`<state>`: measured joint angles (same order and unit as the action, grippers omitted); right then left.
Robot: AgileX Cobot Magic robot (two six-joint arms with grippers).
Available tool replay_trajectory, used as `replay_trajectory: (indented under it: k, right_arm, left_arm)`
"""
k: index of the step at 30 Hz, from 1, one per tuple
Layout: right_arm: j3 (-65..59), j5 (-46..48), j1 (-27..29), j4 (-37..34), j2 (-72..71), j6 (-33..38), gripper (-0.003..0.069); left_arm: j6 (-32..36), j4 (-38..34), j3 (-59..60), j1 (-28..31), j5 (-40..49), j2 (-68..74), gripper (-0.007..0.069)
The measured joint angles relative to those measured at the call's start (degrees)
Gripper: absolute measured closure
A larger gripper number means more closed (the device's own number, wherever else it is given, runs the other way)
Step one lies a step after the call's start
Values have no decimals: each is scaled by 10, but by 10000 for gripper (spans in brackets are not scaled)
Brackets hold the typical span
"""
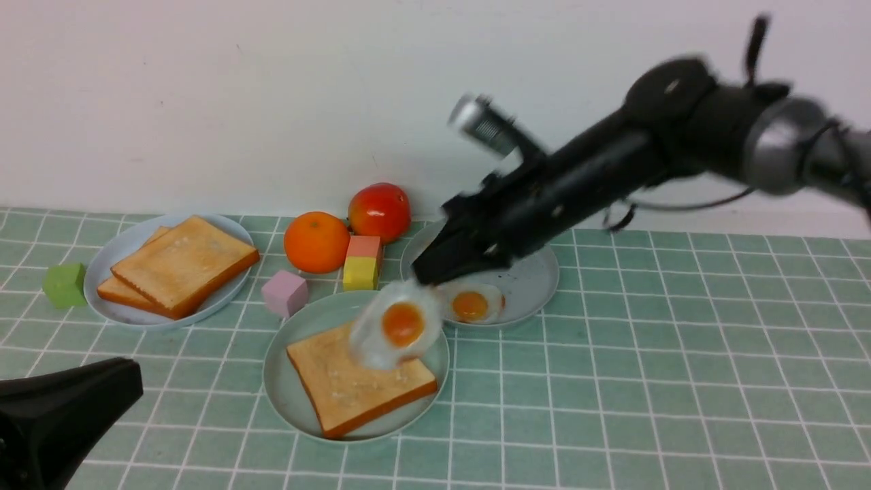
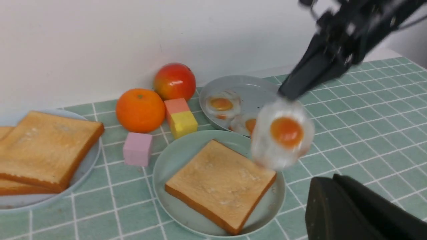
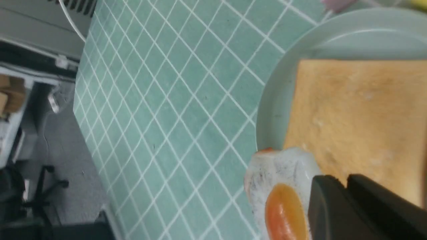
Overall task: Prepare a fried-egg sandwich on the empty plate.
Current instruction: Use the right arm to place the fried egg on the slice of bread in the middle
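Note:
The mint-green plate [image 1: 286,367] lies near the front centre with one toast slice [image 1: 354,381] on it. My right gripper [image 1: 425,275] is shut on the edge of a fried egg [image 1: 398,327], which hangs tilted in the air over the far right part of that toast. The egg [image 2: 283,133] and toast [image 2: 220,183] also show in the left wrist view, and in the right wrist view the egg [image 3: 283,193] hangs by the toast [image 3: 360,116]. My left gripper [image 2: 328,190] is shut and empty, raised at the front left [image 1: 133,384].
A bluish-grey plate [image 1: 531,286] behind holds other fried eggs [image 1: 471,304]. A second bluish-grey plate [image 1: 116,252] at the left holds stacked toast slices [image 1: 184,262]. An orange [image 1: 316,241], a tomato [image 1: 379,211], a pink-and-yellow block stack [image 1: 361,263], a pink cube [image 1: 284,292] and a green cube [image 1: 64,284] stand behind.

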<state>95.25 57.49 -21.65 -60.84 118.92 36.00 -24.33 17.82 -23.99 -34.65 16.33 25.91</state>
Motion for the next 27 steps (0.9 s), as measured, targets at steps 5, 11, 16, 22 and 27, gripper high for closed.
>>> replay_trajectory:
  k: [5, 11, 16, 22, 27]
  right_arm:
    - [-7, -64, -8, -59, 32, 13, 600]
    - [-7, -85, -7, -121, 76, 14, 600]
    - [-7, -86, -10, -132, 99, 15, 600]
    - [-7, -97, -12, -130, 114, -17, 546]
    - [-7, -116, -9, -76, 115, -31, 279]
  left_arm:
    - [0, 2, 0, 0, 0, 0, 603]
    - [0, 2, 0, 0, 0, 0, 602]
    - [0, 2, 0, 0, -1, 0, 598]
    - [0, 2, 0, 0, -1, 0, 594]
    - [0, 2, 0, 0, -1, 0, 586]
